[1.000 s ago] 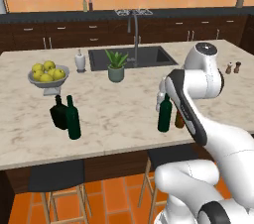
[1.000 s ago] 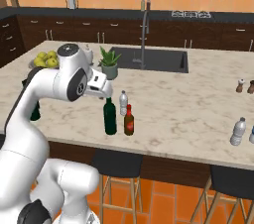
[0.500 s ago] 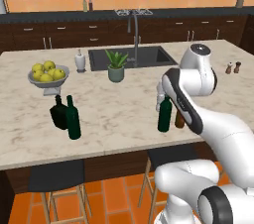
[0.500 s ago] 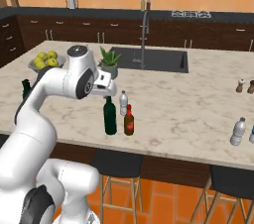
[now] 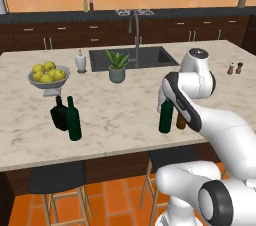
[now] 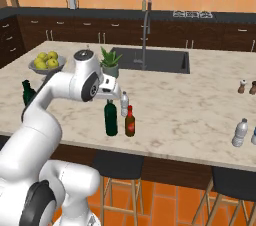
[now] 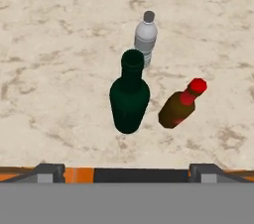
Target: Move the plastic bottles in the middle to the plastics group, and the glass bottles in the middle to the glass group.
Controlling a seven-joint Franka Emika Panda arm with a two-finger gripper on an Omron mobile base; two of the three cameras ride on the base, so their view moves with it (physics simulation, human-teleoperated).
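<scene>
Three bottles stand together in the middle of the island. The tall dark green wine bottle point(image 7: 129, 94) is nearest, the short brown bottle point(image 7: 179, 106) with the red cap is at its right, and the small clear water bottle point(image 7: 146, 37) is just beyond. My gripper point(image 7: 126, 171) is open and empty, hovering just above the green bottle point(image 6: 110, 117), on its near side. The glass group, a squat blackish flask point(image 5: 59, 116) and a slim green bottle point(image 5: 74, 120), stands at the left. A plastic bottle point(image 6: 240, 132) of the plastics group stands far right.
A bowl of lemons point(image 5: 47, 75), a white dispenser point(image 5: 80, 62) and a potted plant point(image 5: 117, 67) stand toward the back near the sink point(image 5: 135, 57). Two small shakers point(image 5: 234, 68) are at the right end. Stools stand below the island's front edge.
The hand has shifted a little to the right and lower, closing in over the green wine bottle. The bottles have not moved.
</scene>
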